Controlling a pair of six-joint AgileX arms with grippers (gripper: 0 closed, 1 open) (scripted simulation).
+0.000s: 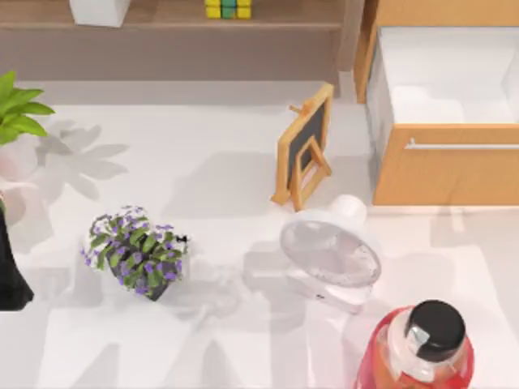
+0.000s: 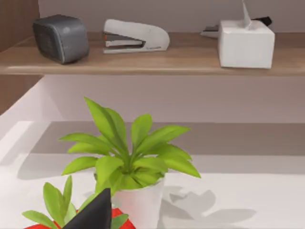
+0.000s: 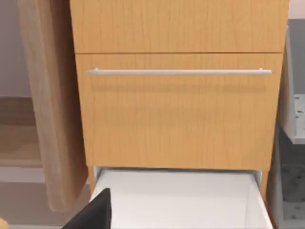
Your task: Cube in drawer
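1. Starting nearest: the red bottle (image 1: 422,350) and the fan (image 1: 332,255) stand on the table in front of the drawer (image 1: 444,166).
2. The right gripper (image 3: 93,214) faces the drawer's front. The left gripper (image 2: 95,214) is far left of the drawer, by a green plant (image 2: 126,162). I cannot tell if either one is open or holds anything.
3. The drawer is open, and its white inside looks bare.
4. The cube (image 1: 228,8) sits on the brown shelf (image 1: 162,24), left of the drawer and farther back.
5. I think an arm reaching for the cube could bump the little chalkboard (image 1: 304,146) just left of the drawer. It could also nudge the cube out of reach.
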